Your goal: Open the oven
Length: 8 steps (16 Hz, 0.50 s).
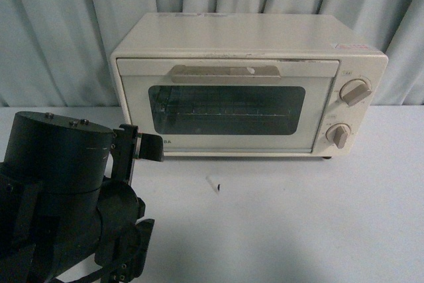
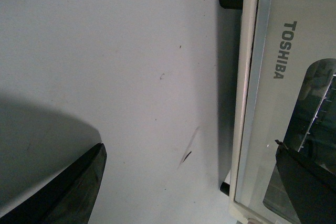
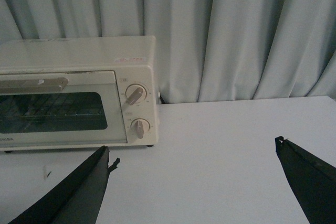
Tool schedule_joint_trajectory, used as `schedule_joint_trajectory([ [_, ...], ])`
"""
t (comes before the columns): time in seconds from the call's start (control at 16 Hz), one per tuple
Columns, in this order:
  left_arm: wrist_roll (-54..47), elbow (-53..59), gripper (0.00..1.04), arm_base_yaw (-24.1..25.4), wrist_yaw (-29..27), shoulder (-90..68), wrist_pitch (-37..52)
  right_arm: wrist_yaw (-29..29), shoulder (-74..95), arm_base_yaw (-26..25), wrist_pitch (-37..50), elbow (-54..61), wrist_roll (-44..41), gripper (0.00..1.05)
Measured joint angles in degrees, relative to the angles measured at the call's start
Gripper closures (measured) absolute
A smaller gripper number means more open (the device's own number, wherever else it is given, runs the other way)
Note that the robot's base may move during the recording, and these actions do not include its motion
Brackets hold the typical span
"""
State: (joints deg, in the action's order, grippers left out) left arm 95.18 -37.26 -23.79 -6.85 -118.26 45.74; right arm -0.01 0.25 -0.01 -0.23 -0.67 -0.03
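Observation:
The cream-white oven stands at the back of the table, with its glass door shut and the beige bar handle across the door's top. My left gripper is open and turned on its side at the oven's lower left corner. Its upper finger hangs just in front of the door's bottom left, and the other finger is over the table. My right gripper is open over bare table, to the right of the oven and well short of it. It holds nothing.
Two beige knobs sit on the oven's right side. Pale curtains hang close behind. A small dark mark lies on the white table in front of the oven.

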Motion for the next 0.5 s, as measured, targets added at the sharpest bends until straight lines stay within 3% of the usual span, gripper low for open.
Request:
schedule_joint_trajectory([
  [0.5,0.0,0.0,0.07,0.0,0.0,0.0,0.0,0.0,0.0,0.0,0.0,0.0,0.0,0.06],
])
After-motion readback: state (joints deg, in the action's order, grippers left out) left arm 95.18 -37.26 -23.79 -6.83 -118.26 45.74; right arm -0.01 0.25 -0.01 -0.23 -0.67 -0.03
